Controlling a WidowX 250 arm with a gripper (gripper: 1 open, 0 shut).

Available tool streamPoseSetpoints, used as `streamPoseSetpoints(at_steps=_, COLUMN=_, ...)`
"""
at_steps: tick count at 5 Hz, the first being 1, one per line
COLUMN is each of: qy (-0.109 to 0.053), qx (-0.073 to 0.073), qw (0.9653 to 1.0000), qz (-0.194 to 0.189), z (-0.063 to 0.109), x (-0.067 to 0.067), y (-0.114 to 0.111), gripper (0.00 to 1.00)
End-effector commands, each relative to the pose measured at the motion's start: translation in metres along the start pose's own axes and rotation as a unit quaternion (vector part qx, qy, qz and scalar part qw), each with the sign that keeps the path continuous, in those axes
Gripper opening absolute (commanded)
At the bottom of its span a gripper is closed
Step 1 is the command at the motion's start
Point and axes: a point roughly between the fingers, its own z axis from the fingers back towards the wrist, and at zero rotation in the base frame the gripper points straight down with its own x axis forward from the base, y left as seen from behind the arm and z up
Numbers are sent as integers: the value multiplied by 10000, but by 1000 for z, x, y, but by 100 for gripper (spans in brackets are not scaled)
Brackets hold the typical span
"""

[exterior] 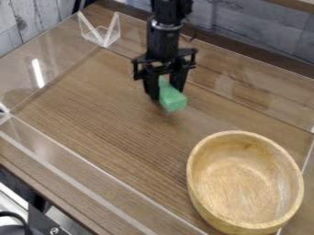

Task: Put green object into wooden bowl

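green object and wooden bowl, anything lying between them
Nothing: in the camera view only bare wooden tabletop separates the green object, held in the jaws, from the wooden bowl.
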Motion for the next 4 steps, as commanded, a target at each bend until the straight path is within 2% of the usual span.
streamPoseSetpoints(at_steps=1, qy=15, qx=-458, qw=9989, qz=80, z=42, x=-3, y=-11, gripper=0)
streamPoseSetpoints(at_steps=2, qy=206, qx=-573, qw=9978, qz=256, z=58, x=-13, y=-32, gripper=0)
streamPoseSetpoints(at_steps=3, qy=277, qx=-570, qw=9972, qz=397, z=58, x=-18, y=-47, gripper=100)
streamPoseSetpoints(at_steps=4, qy=364, qx=-581, qw=9959, qz=593, z=63, x=-25, y=-42, gripper=100)
